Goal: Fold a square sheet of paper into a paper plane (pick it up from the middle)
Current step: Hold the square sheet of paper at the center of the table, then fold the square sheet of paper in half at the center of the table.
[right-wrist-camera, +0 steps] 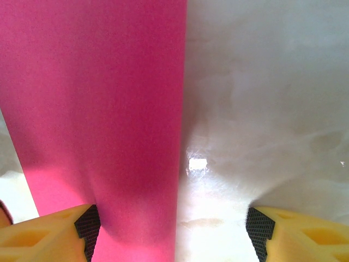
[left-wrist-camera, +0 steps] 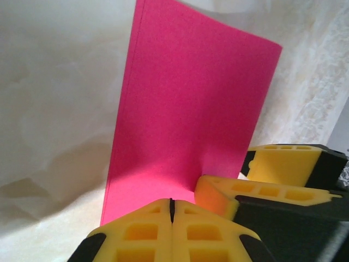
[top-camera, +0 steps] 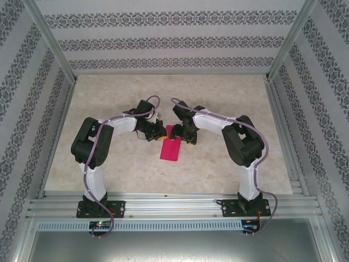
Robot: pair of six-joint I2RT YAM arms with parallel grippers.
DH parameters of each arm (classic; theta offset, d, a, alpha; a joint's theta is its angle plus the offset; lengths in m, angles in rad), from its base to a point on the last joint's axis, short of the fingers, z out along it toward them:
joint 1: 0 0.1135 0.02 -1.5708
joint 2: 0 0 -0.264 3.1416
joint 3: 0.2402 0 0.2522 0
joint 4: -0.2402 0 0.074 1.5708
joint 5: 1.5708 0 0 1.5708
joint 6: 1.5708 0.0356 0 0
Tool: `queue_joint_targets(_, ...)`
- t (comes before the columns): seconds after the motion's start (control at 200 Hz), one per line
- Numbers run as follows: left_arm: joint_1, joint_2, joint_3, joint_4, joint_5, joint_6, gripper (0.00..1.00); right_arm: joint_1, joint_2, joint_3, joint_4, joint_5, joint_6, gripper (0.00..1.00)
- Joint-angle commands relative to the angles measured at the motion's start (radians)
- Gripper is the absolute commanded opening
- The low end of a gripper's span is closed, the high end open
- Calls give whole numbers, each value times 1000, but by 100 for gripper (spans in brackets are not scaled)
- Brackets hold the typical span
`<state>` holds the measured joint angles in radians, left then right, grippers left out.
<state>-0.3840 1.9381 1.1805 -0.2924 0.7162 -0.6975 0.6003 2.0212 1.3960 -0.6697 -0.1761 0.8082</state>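
Folded into a narrow rectangle, the thin magenta-pink paper sheet (top-camera: pixel 170 146) lies on the pale worktop (top-camera: pixel 229 164), left tool (left-wrist-camera: pixel 172 218) pinched shut on its end, right tool (right-wrist-camera: pixel 173 225) open astride one edge; no nose or wing folds show.

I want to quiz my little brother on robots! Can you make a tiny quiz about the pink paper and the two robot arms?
1. True or false: the pink paper on the table is crumpled into a ball.
2. Seen from above, what shape is the paper? A: a long rectangle. B: a circle. C: a star.
3. Fill the gap: the left gripper has its fingers pressed together, but the right gripper is ____.

Key: 1 false, it lies flat. 2 A. 3 open.
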Motion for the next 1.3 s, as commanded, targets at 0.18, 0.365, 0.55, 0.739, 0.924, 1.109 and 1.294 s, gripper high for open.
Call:
queue_joint_targets(0.18, -18, 51, 32, -28, -20, -6, 0, 0, 75, -52, -37, 32, -3, 76)
queue_joint_targets(0.365, -18, 84, 43, -31, -21, 2, 0, 2, 79, -58, -29, 23, -1, 76)
queue_joint_targets(0.55, -19, 89, 9, -45, -54, 16, 0, 3, 67, -57, -21, 15, 2, 76)
queue_joint_targets(0.739, -21, 85, -28, -37, -65, 29, 0, -21, -5, -22, 34, -45, -4, 77)
queue_joint_targets(0.924, -23, 87, -34, -50, -88, 57, 0, -70, -148, -25, 141, -112, -7, 82)
queue_joint_targets(1.109, -26, 87, -39, -39, -104, 77, 0, -93, -274, -181, 353, -214, 41, 67)
queue_joint_targets(1.294, -27, 94, -41, -45, -102, 90, 0, -77, -279, -302, 565, -344, 131, 20)
